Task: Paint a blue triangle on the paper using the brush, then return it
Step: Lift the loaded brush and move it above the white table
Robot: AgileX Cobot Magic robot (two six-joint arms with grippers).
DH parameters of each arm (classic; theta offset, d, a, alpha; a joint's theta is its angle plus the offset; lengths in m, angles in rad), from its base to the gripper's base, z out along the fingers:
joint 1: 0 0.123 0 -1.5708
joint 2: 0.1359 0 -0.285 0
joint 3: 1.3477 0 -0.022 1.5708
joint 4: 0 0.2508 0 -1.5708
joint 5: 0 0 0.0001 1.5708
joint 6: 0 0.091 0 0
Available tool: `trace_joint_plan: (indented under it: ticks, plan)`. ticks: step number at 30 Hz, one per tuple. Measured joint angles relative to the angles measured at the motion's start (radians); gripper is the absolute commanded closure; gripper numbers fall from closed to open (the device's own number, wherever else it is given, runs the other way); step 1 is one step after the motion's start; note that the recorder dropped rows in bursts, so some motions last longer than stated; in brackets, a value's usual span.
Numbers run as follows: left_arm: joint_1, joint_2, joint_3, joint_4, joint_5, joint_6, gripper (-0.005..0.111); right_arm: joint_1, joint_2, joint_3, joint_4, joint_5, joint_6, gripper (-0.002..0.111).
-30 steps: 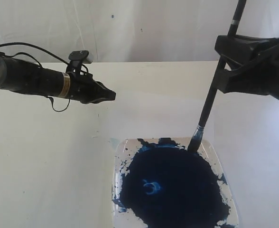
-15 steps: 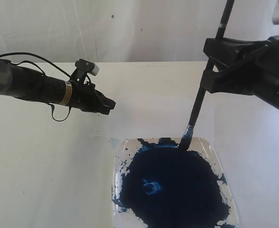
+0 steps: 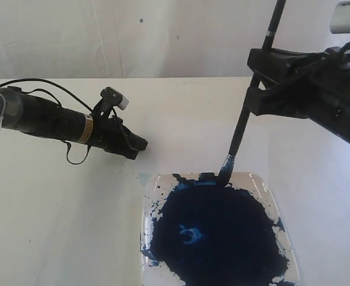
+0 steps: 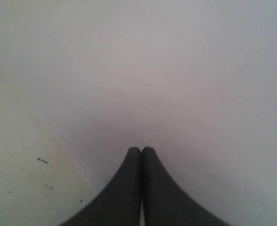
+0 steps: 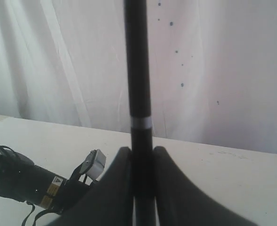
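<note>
My right gripper (image 3: pixel 253 83) is shut on the black handle of the brush (image 3: pixel 240 128), which stands nearly upright. Its blue-stained tip (image 3: pixel 224 177) hangs in the air above the dark blue paint pool (image 3: pixel 216 235) in the clear tray (image 3: pixel 270 195). In the right wrist view the brush handle (image 5: pixel 137 70) rises between the fingers of the right gripper (image 5: pixel 142 149). My left gripper (image 3: pixel 140 145) is shut on nothing and sits low over the white paper (image 4: pixel 185 70), near the sheet's edge, as the left gripper (image 4: pixel 141 149) shows in its wrist view. No blue triangle is in view.
The cream tabletop (image 3: pixel 50 208) stretches to the left of the tray. A white curtain (image 3: pixel 163 36) hangs behind the table. A cable (image 3: pixel 38 81) loops over the left arm (image 3: pixel 44 119). A bare strip of table (image 4: pixel 20 179) lies beside the paper's edge.
The right gripper has carried the brush leftward, and its tip has moved left through the air above the tray. The left arm has dropped lower toward the table.
</note>
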Motion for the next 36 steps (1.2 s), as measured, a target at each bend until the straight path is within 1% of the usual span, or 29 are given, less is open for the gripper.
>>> trace_joint_plan:
  ticks: [2,5,7,10,13,16,20,25,30,36]
  plan:
    - [0.0,0.004,-0.002,-0.004,-0.005,0.0,0.107,0.0,0.0,0.0,0.012,-0.007,0.0,0.108]
    - [0.0,0.004,-0.002,-0.004,-0.005,0.001,0.107,-0.027,0.025,-0.017,0.105,-0.03,-0.071,0.108]
    - [0.0,0.004,-0.002,-0.004,-0.005,0.001,0.107,-0.053,0.066,-0.062,0.122,-0.038,-0.089,0.108]
    - [0.0,0.004,-0.002,-0.004,-0.005,0.001,0.107,-0.104,0.182,-0.141,0.117,-0.126,-0.095,0.108]
    - [0.0,0.004,-0.002,-0.004,-0.005,0.001,0.107,-0.16,0.351,-0.248,0.058,-0.217,-0.016,0.108]
    - [0.0,0.004,-0.002,-0.004,-0.005,0.001,0.107,-0.177,0.458,-0.31,0.037,-0.295,0.036,0.108]
    - [0.0,0.004,-0.002,-0.004,-0.005,0.002,0.107,-0.181,0.586,-0.396,0.025,-0.369,0.081,0.108]
    - [0.0,0.004,-0.002,-0.004,-0.005,0.002,0.107,-0.181,0.72,-0.476,0.002,-0.396,0.096,0.108]
    - [0.0,0.004,-0.002,-0.004,-0.005,0.002,0.107,-0.181,0.797,-0.497,-0.002,-0.428,0.098,0.108]
    - [0.0,0.004,-0.002,-0.004,-0.005,0.002,0.107,-0.176,0.837,-0.499,-0.002,-0.457,0.123,0.108]
